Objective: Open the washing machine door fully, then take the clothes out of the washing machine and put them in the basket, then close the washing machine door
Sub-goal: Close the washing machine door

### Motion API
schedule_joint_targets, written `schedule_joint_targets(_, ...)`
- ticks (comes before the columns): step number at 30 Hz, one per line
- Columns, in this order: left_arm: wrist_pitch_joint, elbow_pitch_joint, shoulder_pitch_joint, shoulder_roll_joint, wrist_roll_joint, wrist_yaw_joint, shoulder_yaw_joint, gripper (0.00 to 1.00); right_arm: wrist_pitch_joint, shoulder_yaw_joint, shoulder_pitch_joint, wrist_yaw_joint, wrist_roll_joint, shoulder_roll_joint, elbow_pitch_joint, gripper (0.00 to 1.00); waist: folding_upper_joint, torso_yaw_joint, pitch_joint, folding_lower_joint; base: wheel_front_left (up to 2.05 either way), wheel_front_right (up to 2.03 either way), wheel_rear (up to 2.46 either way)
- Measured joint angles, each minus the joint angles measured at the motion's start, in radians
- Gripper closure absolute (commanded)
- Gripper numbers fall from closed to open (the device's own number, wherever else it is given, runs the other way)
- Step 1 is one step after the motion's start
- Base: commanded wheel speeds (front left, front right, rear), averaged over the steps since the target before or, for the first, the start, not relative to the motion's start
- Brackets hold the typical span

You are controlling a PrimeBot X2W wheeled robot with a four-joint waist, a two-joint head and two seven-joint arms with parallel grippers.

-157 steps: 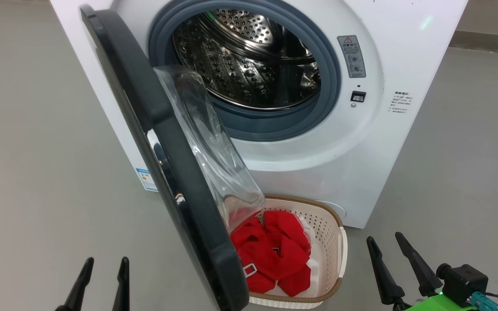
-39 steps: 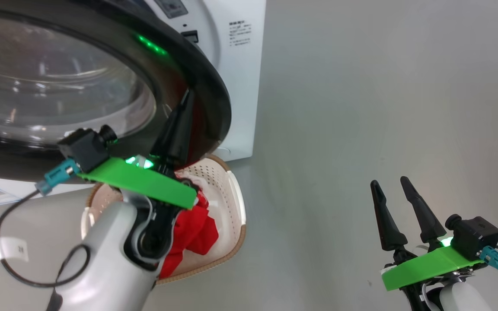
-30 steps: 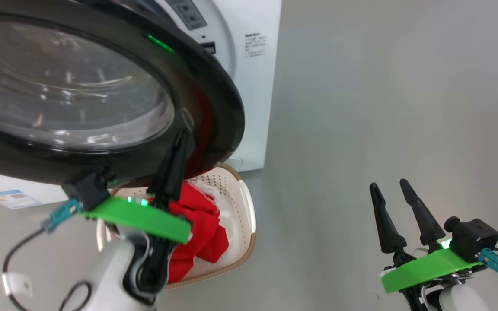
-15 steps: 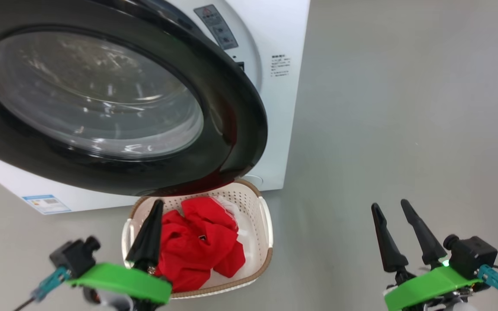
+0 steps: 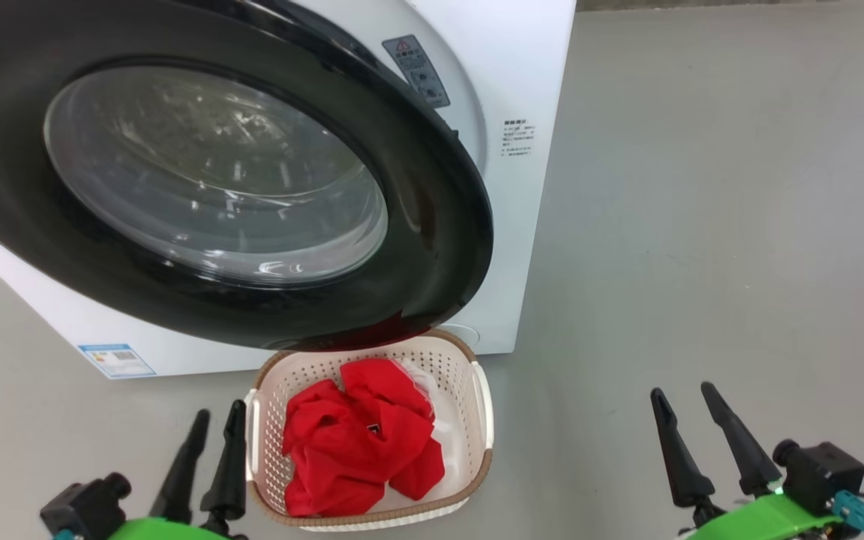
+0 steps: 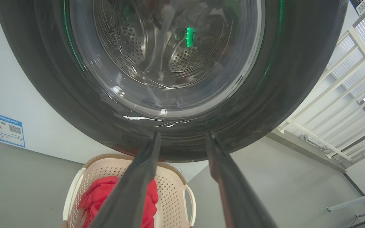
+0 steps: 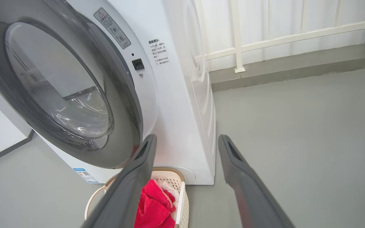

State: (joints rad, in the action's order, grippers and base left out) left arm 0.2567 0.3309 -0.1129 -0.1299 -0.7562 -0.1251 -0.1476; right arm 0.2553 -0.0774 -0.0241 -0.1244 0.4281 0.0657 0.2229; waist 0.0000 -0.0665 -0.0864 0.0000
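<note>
The washing machine door point(image 5: 432, 247), black-rimmed with a glass bowl, stands swung almost shut over the white washing machine point(image 5: 529, 75). In the right wrist view the door point(image 7: 122, 104) is still a little ajar at its latch side. Below it on the floor sits the basket point(image 5: 448, 375), holding the red clothes point(image 5: 357, 442). My left gripper point(image 5: 216, 416) is open just left of the basket, touching nothing, and its wrist view faces the door point(image 6: 265, 104) from below. My right gripper point(image 5: 679, 394) is open, well right of the basket, over bare floor.
Grey floor point(image 5: 702, 225) stretches wide to the right of the machine. A white railing point(image 7: 265, 38) and a low kerb run behind the machine's right side. A blue label point(image 5: 117, 360) sits low on the machine's front.
The door has swung from wide open to nearly shut. My left gripper, which was up against the door rim, has drawn back down to the lower left. The head camera has shifted.
</note>
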Motion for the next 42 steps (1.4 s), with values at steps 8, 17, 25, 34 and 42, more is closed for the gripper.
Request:
schedule_joint_targets(8, 0.000, -0.023, 0.037, 0.000, 0.122, 0.000, 0.055, 0.00, 0.000, 0.010, -0.037, 0.000, 0.000, 0.003, -0.004, 0.00, 0.0000, -0.008, 0.007, 0.0000, 0.00, 0.00, 0.00)
schedule_joint_targets(17, 0.000, -0.035, 0.074, 0.009, 0.308, 0.000, 0.091, 0.00, 0.000, 0.033, -0.039, 0.000, 0.000, 0.003, -0.008, 0.00, 0.0000, -0.009, 0.009, 0.0000, 0.00, 0.00, 0.00)
schedule_joint_targets(25, 0.000, -0.089, 0.083, 0.051, 0.459, 0.000, 0.151, 0.00, 0.000, 0.037, -0.056, 0.000, -0.002, 0.002, -0.014, 0.00, 0.0000, -0.014, 0.010, 0.0000, 0.00, 0.00, 0.00)
schedule_joint_targets(34, 0.000, -0.098, 0.116, 0.077, 0.482, 0.000, 0.163, 0.00, 0.000, 0.037, -0.060, 0.000, -0.007, 0.002, -0.014, 0.00, 0.0000, -0.019, 0.015, 0.0000, 0.00, 0.00, 0.00)
schedule_joint_targets(42, 0.000, -0.100, 0.116, 0.080, 0.484, 0.000, 0.165, 0.00, 0.000, 0.032, -0.060, 0.000, -0.007, 0.002, -0.014, 0.28, 0.0000, -0.024, 0.023, 0.0000, 0.00, 0.00, 0.00)
